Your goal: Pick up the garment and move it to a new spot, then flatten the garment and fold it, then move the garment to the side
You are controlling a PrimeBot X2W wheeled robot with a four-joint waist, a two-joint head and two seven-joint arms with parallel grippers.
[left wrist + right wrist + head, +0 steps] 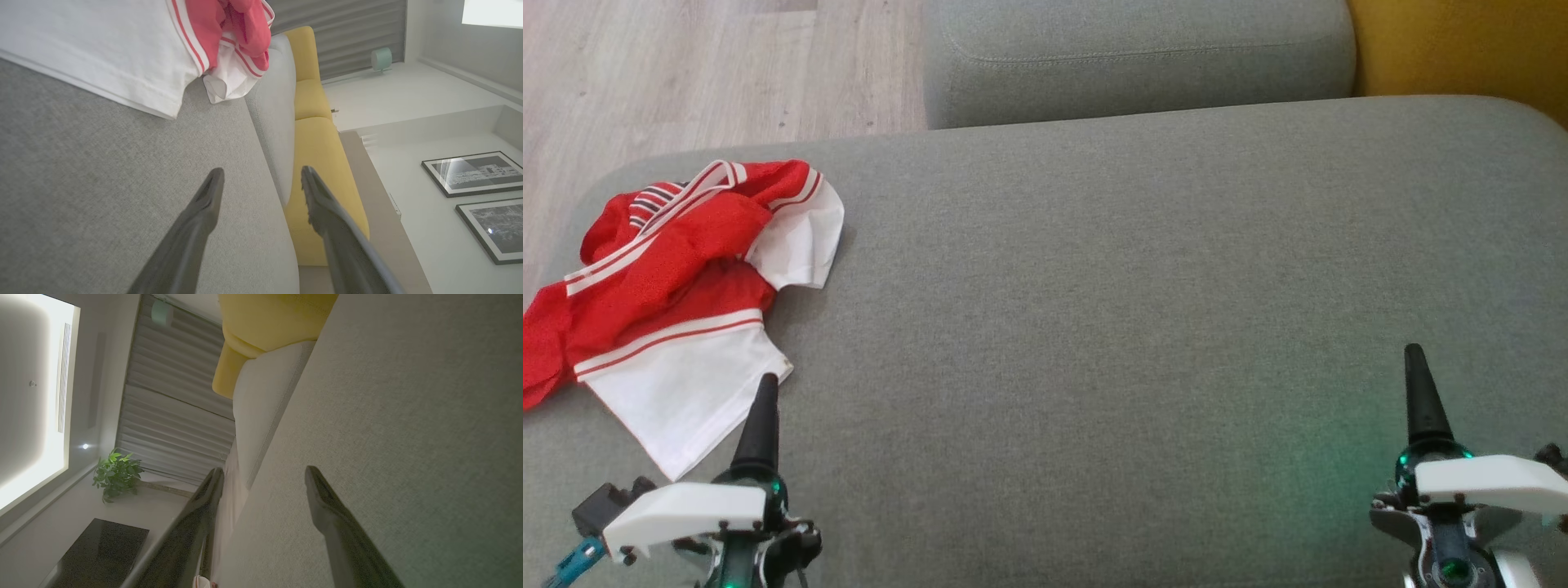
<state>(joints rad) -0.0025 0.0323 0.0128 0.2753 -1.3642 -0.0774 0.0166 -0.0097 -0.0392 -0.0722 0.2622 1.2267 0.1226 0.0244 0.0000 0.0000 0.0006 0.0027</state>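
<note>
A crumpled red and white garment (678, 294) with striped trim lies bunched at the left end of the grey sofa seat (1135, 310). Its white hem reaches down toward my left gripper (765, 388), which hovers just past the hem's corner. In the left wrist view the garment (122, 53) fills the upper left, and the left gripper (261, 177) stands open with nothing between its fingers. My right gripper (1415, 359) hangs over bare seat at the lower right, far from the garment. Seen from the right wrist, that gripper (263, 475) is open and empty.
A grey cushion (1135, 57) sits behind the seat, with a yellow cushion (1462, 49) at the far right. Wooden floor (686, 73) lies beyond the seat's left and back edge. Wide bare seat stretches between the two grippers.
</note>
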